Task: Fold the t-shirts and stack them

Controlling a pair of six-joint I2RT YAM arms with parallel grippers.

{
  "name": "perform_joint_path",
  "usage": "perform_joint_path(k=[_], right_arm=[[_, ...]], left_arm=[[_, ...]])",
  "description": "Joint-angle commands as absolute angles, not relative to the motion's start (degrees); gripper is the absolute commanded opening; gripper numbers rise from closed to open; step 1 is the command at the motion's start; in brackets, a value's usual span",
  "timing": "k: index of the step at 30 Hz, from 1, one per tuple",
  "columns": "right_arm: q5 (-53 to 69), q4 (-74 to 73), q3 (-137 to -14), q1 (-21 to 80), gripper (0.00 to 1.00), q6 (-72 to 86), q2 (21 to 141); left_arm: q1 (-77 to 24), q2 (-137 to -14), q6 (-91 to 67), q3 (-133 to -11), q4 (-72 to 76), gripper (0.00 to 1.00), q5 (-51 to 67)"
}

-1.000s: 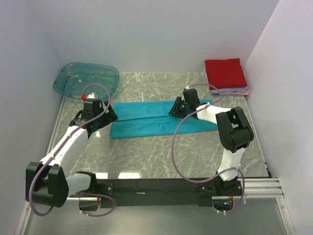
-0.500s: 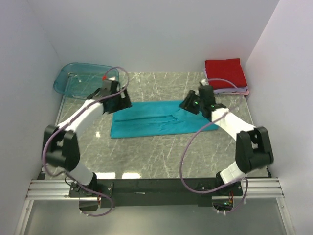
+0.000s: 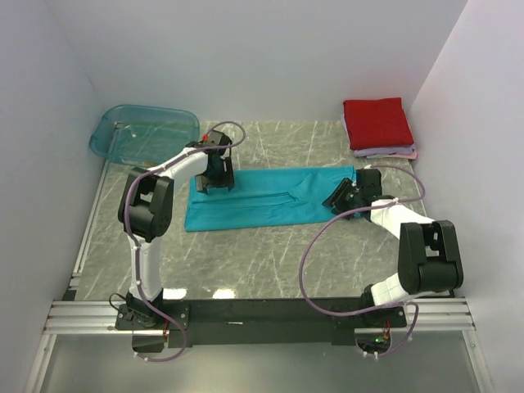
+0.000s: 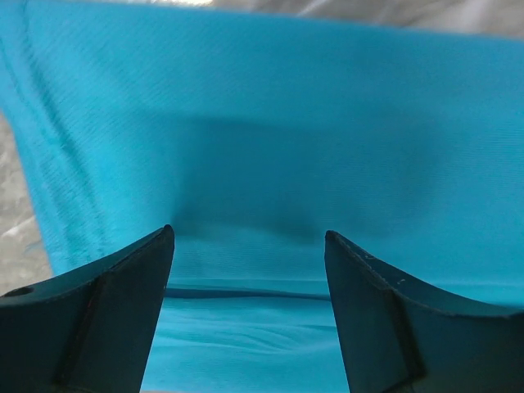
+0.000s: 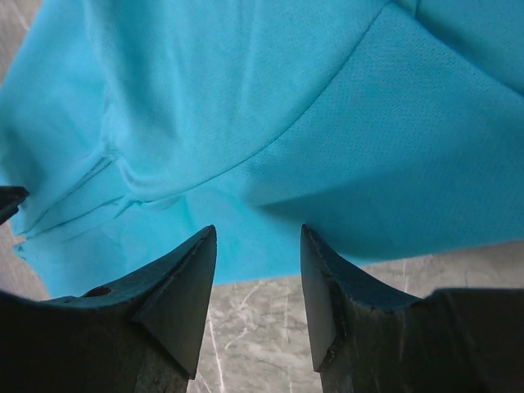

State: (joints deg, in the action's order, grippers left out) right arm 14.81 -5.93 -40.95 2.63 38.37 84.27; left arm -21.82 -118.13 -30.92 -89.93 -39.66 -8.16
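Grey marbled worktop (image 3: 270,254), white walls all round. The left pincer (image 3: 214,177) is spread wide just above the left end of the teal t-shirt (image 3: 262,203). The right pincer (image 3: 341,197) is open too, with a narrower gap, at the shirt's right edge. Neither one is gripping anything. The shirt lies flat mid-worktop. A folded red t-shirt (image 3: 377,121) sits on a lilac t-shirt (image 3: 397,152) back right, and a plastic tub (image 3: 143,131) is back left.
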Motion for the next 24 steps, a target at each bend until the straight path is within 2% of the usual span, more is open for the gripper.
perform_joint_path(k=[1,7,12,17,24], right_arm=[[15.8,-3.8,-42.7,1.8,0.53,38.7,87.8],[15.3,-6.2,-48.0,1.8,0.52,36.1,94.9],[17.1,-8.5,-54.7,2.6,0.52,35.1,101.2],[19.0,-14.6,-69.9,4.7,0.53,33.2,111.4],[19.8,-22.7,-93.5,7.8,0.53,32.7,125.1]], left_arm=[[-22.1,-118.6,-31.6,-91.1,-43.8,0.79,-11.6],[-22.1,-120.0,-33.6,-86.3,-46.8,0.79,-8.6],[-22.8,-113.8,-35.5,-75.4,-46.2,0.77,-4.0],[-23.5,-107.2,-38.1,-63.9,-42.1,0.77,9.0],[-26.7,-104.9,-46.6,-55.6,-33.3,0.80,26.2]])
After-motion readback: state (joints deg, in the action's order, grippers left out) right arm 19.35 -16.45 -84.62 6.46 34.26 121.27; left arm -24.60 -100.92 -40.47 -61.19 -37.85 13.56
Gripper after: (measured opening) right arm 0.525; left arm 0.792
